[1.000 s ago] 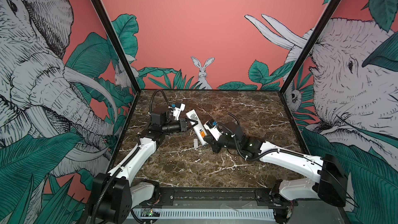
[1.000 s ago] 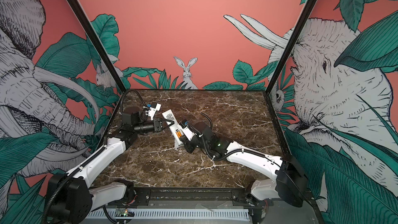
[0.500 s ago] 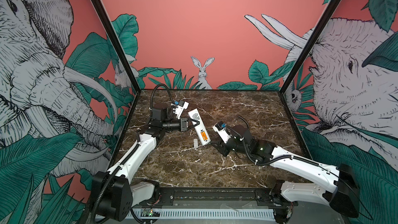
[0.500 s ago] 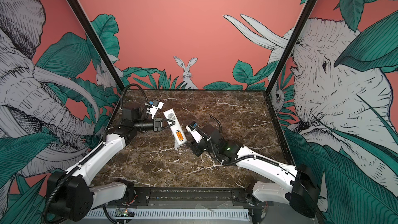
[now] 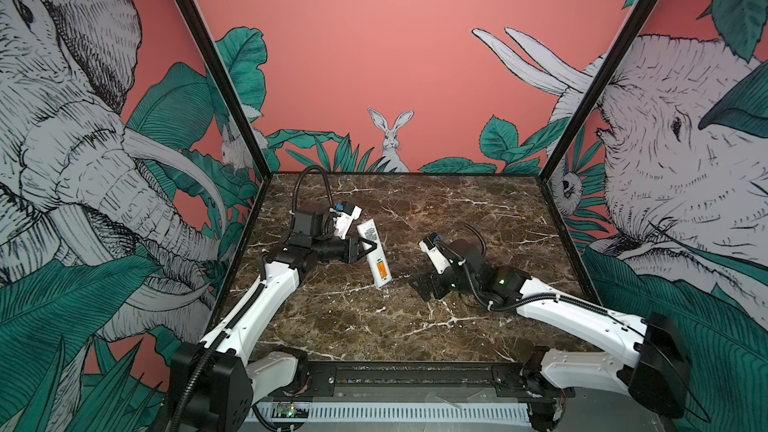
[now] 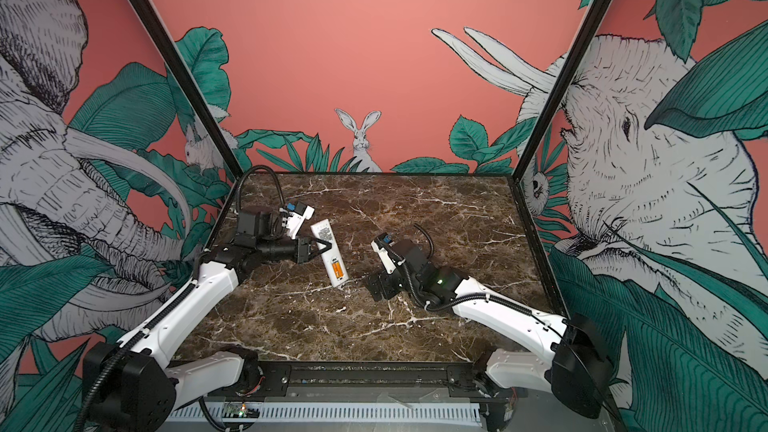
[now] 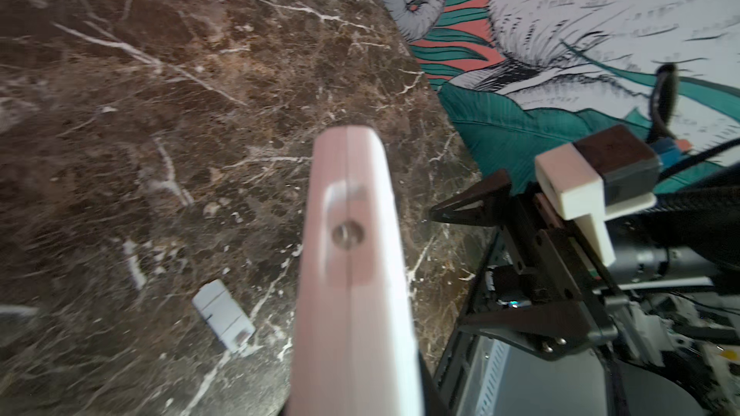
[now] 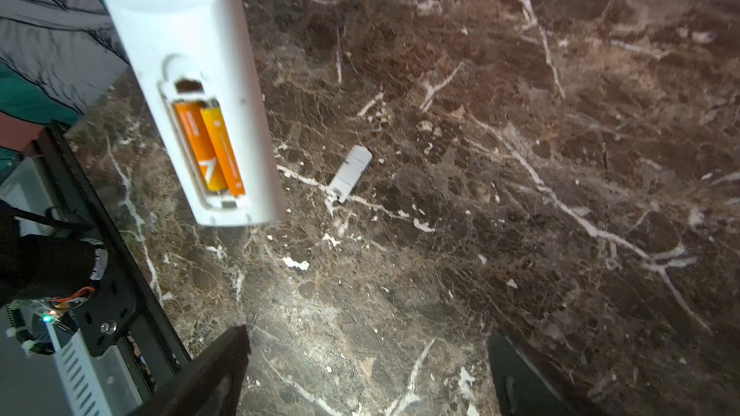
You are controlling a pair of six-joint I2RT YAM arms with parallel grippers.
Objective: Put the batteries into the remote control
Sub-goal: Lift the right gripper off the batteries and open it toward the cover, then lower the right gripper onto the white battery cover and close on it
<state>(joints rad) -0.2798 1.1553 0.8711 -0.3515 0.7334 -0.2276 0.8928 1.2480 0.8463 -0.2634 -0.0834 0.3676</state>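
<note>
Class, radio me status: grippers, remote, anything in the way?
Left gripper shut on remote control. Right gripper open, empty. Both batteries seated, uncovered. Loose cover on table.

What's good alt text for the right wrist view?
A white remote shows its open bay with two orange batteries side by side. A small white cover lies loose on the marble table, and the right gripper stands open and empty.

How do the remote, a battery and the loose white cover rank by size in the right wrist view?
remote control
battery, longer-looking
cover, but it lies farther off, so that ranking is unsure
</note>
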